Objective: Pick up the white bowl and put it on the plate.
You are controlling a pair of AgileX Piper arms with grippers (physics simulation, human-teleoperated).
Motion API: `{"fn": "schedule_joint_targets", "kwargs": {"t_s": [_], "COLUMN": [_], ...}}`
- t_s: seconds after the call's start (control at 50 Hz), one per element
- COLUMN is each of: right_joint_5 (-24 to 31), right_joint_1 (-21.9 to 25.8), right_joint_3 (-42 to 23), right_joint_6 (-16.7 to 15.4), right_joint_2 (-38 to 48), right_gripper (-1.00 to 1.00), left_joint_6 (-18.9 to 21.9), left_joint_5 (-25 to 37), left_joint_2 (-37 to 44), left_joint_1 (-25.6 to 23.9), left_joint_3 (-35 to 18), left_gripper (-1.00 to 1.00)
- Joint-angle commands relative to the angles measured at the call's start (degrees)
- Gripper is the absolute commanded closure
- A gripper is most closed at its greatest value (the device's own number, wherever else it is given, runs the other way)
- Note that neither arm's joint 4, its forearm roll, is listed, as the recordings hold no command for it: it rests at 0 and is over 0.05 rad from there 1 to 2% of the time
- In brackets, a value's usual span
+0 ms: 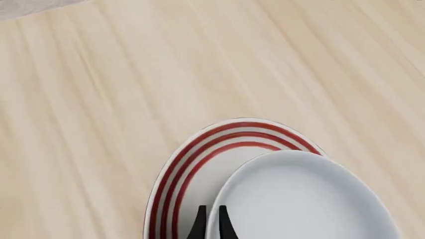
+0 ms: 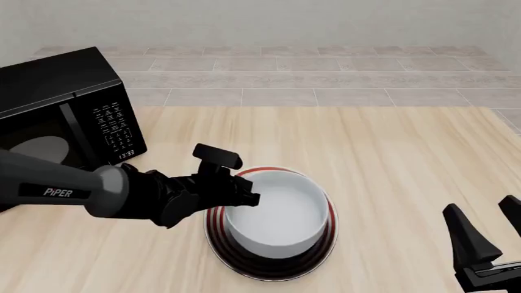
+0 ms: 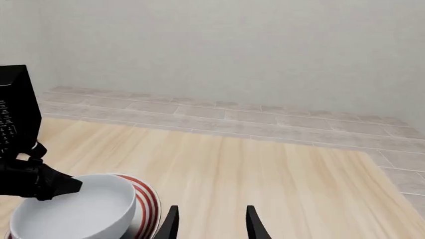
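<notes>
The plain white bowl [image 2: 277,217] sits inside the red-ringed plate [image 2: 236,259] near the table's front middle. It lies a little off centre, toward the plate's far side. My left gripper [image 2: 248,196] is at the bowl's left rim. In the left wrist view its two dark fingertips straddle that rim, one outside and one inside, and the left gripper [image 1: 212,226] is shut on the bowl [image 1: 305,199] over the plate [image 1: 192,164]. My right gripper [image 2: 488,229] hangs open at the front right, well away from the dishes. The right wrist view shows the right gripper [image 3: 212,224], bowl [image 3: 73,209] and plate [image 3: 147,204].
A black microwave [image 2: 57,104] stands at the table's back left, close behind my left arm; it also shows as the microwave [image 3: 13,109] in the right wrist view. Beyond the wooden table's [image 2: 391,152] far edge lie a tiled floor and a wall.
</notes>
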Motion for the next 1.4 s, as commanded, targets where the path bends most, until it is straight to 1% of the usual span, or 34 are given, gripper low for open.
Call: {"fn": "schedule_joint_targets", "kwargs": {"t_s": [0.02,0.3,0.32,0.34,0.38,0.4,0.42,0.44,0.48,0.62,0.64,0.68,0.72,0.78,0.82,0.88,0.94,1.0,1.02,1.06,1.12,1.14,1.18,1.2,1.24,1.28,1.32,1.34,1.36,1.38,1.4], "right_joint_5": [0.1,-1.0,-1.0,-0.9,-0.8,-0.9,-0.9,-1.0,-1.0,-1.2,-1.3,-1.2,-1.2,-1.0,-0.8,-1.0,-1.3,-1.5,-1.6,-1.7,-2.7,-2.8,-2.9,-3.0,-3.3,-3.3,-3.2,-3.3,-3.4,-3.4,-3.5], "right_joint_1": [0.0,0.1,0.1,0.1,0.1,0.1,0.1,0.1,0.2,0.2,0.3,0.3,0.3,0.4,0.5,0.5,0.5,0.4,0.4,0.5,0.4,0.5,0.6,0.6,0.5,0.4,0.3,0.3,0.3,0.3,0.3], "right_joint_3": [0.0,0.0,0.0,0.0,0.0,0.0,0.0,0.0,0.0,0.0,0.0,0.0,0.0,0.0,0.0,0.0,0.0,0.0,0.0,0.0,0.0,0.0,0.0,0.0,0.0,0.0,0.0,0.0,0.0,0.0,0.0], "right_joint_6": [0.0,-0.1,0.0,-0.1,0.0,0.0,0.0,0.0,-0.1,-0.1,0.1,0.0,0.0,0.0,0.0,0.0,-0.1,0.0,0.0,0.0,0.0,-0.1,0.0,-0.1,0.0,0.0,-0.1,0.0,0.1,0.1,-0.1], "right_joint_2": [0.0,1.2,1.3,1.1,1.0,1.2,1.2,1.2,1.3,1.7,1.8,1.7,1.6,1.5,1.4,1.5,1.8,2.1,2.3,2.4,3.4,3.5,3.6,3.7,4.0,4.1,4.1,4.2,4.3,4.3,4.4], "right_gripper": [-1.0,-1.0,-1.0,-1.0,-1.0,-1.0,-1.0,-1.0,-1.0,-1.0,-1.0,-1.0,-1.0,-1.0,-1.0,-1.0,-1.0,-1.0,-1.0,-1.0,-1.0,-1.0,-1.0,-1.0,-1.0,-1.0,-1.0,-1.0,-1.0,-1.0,-1.0], "left_joint_6": [0.0,-0.2,-0.2,1.2,0.8,-0.9,-0.9,0.4,-0.5,-0.6,-1.3,-1.3,-1.2,-1.4,-0.8,-1.9,-0.9,-1.4,-1.1,-2.1,-1.1,-1.7,-1.8,-2.0,-1.5,-2.4,-1.5,-1.6,-2.3,-2.3,-1.7], "left_joint_5": [-0.8,-1.3,-1.5,-2.8,-2.4,-2.2,-2.2,-2.9,-2.3,-2.6,-2.0,-1.8,-1.7,-0.4,0.1,1.7,3.5,4.7,5.3,6.0,7.8,8.5,9.0,9.6,10.9,12.1,14.3,14.7,16.4,16.4,18.4], "left_joint_2": [1.2,1.8,1.5,-1.1,-0.7,-1.4,-1.4,-2.5,-2.3,-6.4,-6.7,-6.9,-9.3,-11.8,-15.0,-18.0,-24.0,-25.0,-26.9,-28.3,-32.7,-33.8,-34.8,-36.5,-40.0,-42.5,-47.6,-48.3,-50.8,-50.8,-55.0], "left_joint_1": [0.4,0.1,0.0,-0.4,0.0,-1.9,-1.9,-0.8,-1.7,-1.9,-2.6,-2.5,-1.8,-2.0,-1.3,-2.2,-1.4,-2.2,-2.0,-2.4,-2.2,-2.3,-2.3,-2.9,-2.2,-2.8,-2.4,-2.3,-2.5,-2.5,-2.5], "left_joint_3": [-0.5,-0.2,0.0,1.3,1.2,1.0,1.0,1.8,1.4,2.9,2.7,2.8,3.6,4.1,5.1,5.4,7.0,7.0,7.6,8.0,8.8,9.0,9.0,9.4,10.2,10.5,11.1,11.1,11.3,11.3,11.5], "left_gripper": [1.0,1.0,1.0,1.0,1.0,-1.0,-1.0,-1.0,-1.0,-1.0,-1.0,-1.0,-1.0,-1.0,-1.0,-1.0,-1.0,-1.0,-1.0,-1.0,-1.0,-1.0,-1.0,-1.0,-1.0,-1.0,-1.0,-1.0,-1.0,-1.0,-1.0]}}
